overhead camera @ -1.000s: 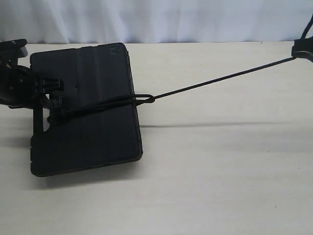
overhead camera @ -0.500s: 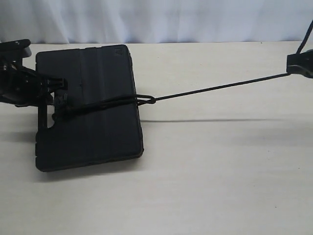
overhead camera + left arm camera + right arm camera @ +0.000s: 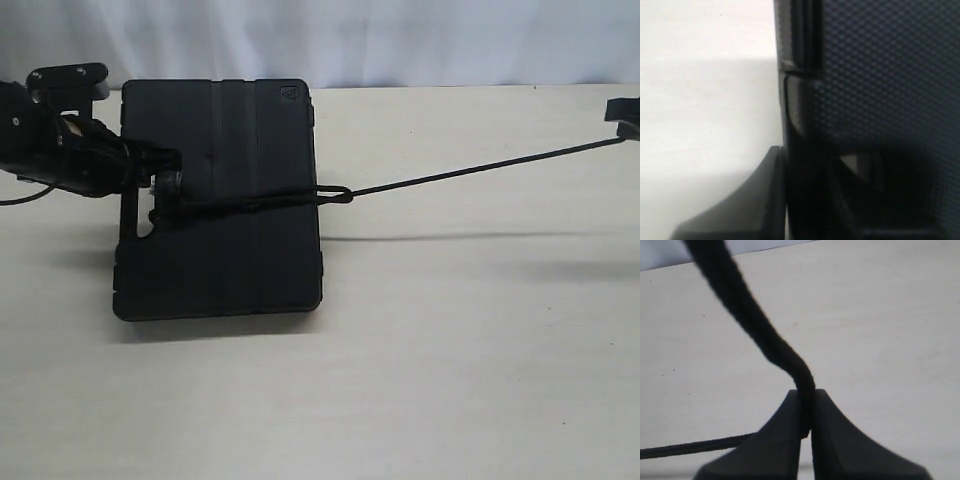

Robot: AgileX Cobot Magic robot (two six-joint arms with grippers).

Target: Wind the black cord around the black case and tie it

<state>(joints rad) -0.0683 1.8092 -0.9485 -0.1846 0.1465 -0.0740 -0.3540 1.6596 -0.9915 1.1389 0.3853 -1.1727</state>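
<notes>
The black case (image 3: 240, 250) is held up off the table, its handle cut-out on the left. My left gripper (image 3: 160, 186) is shut on the handle edge; the left wrist view shows one of its fingers (image 3: 752, 205) against the outside of the case (image 3: 880, 75), the other hidden. The black cord (image 3: 480, 168) crosses the lid, forms a small loop at the case's right edge (image 3: 335, 193), then stretches taut above the table to my right gripper (image 3: 625, 112) at the far right edge. In the right wrist view that gripper (image 3: 806, 415) pinches the cord (image 3: 750, 325).
A pale beige table (image 3: 450, 360) extends in front of and to the right of the case. A white curtain (image 3: 350, 40) hangs behind the table's back edge. The cord casts a long shadow on the tabletop.
The case has moved to the right and turned square to the table edge, with my left gripper on its handle. The right gripper has shifted slightly toward the right edge, cord still taut.
</notes>
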